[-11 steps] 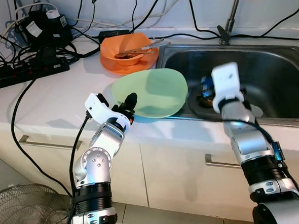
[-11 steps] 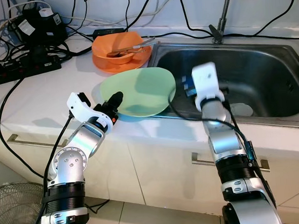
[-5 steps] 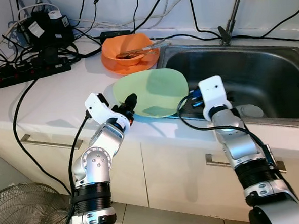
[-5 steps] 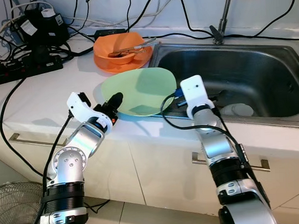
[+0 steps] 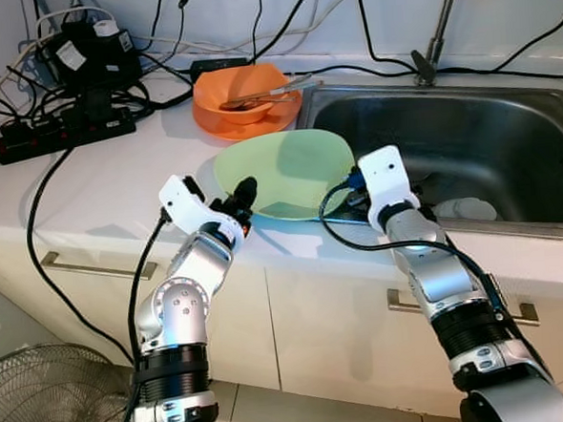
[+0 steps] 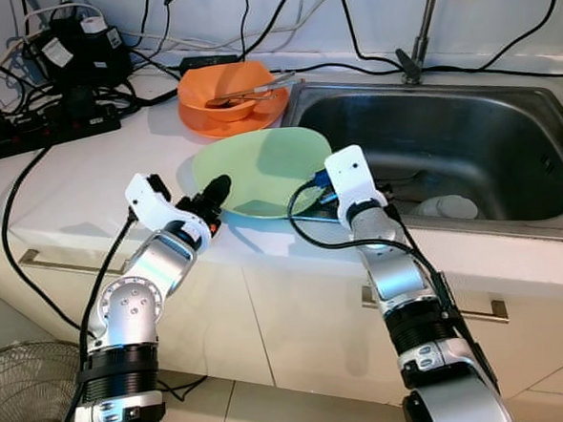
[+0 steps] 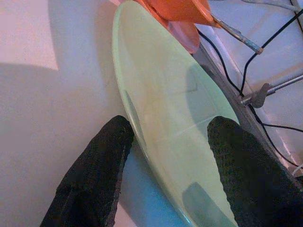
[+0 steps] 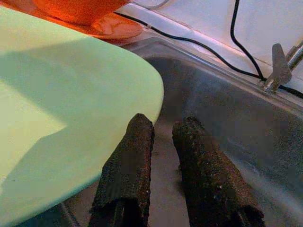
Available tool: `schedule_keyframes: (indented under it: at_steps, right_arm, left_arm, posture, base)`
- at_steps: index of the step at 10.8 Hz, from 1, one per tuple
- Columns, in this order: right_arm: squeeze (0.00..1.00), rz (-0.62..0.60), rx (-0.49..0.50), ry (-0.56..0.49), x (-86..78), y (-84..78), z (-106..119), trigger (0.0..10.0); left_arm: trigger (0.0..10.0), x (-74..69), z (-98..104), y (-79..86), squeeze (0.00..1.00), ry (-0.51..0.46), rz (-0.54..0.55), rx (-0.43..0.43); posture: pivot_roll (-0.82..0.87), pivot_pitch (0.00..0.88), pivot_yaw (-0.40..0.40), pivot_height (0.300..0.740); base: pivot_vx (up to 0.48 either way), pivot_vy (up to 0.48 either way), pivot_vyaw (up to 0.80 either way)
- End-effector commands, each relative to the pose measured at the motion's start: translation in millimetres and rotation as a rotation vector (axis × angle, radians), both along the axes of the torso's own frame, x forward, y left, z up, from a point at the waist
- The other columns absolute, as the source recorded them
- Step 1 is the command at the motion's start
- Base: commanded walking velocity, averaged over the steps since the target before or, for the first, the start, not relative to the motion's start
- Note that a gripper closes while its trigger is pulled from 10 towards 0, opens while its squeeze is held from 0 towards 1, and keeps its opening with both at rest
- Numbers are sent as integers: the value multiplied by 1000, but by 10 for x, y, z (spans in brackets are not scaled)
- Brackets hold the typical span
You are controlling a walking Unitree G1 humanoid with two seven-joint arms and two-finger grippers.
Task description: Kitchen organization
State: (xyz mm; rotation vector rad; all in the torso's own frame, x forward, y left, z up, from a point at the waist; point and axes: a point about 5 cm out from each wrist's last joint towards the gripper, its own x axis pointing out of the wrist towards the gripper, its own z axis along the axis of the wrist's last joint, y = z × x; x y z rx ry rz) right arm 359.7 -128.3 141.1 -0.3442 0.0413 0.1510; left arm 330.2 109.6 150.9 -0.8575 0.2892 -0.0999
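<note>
While the pale green plate (image 5: 284,175) is lying on the white countertop (image 5: 98,184), overhanging the steel sink (image 5: 507,149) edge, the left gripper (image 7: 165,161) is straddling its near rim with fingers spread apart, not closing on it. The right gripper (image 8: 163,156) is hovering just beside the plate's sink-side edge, fingers nearly together and holding nothing. An orange bowl (image 5: 246,94) with utensils is sitting on an orange plate behind. A power strip (image 5: 62,138) is lying at far left.
</note>
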Motion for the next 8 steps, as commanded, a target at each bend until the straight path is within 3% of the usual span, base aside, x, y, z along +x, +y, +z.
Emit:
schedule_keyframes:
  at_steps: [1, 5, 8]
  right_arm:
    - [0, 31, 13, -24, 11, 70, 67, 10000]
    - [0, 28, 36, -36, 10, 110, 91, 10000]
    - [0, -88, 19, -58, 44, -123, 134, 10000]
  left_arm:
    - [10000, -35, -103, 19, 0, 46, 5, 26]
    - [10000, -42, -105, 40, 0, 47, 12, 27]
    - [10000, -48, -121, 30, 0, 52, 7, 34]
  posture:
    - [78, 0, 35, 740]
    - [80, 3, 36, 740]
    - [70, 7, 40, 740]
  base:
    - [0, 0, 0]
    - [0, 0, 0]
    - [0, 0, 0]
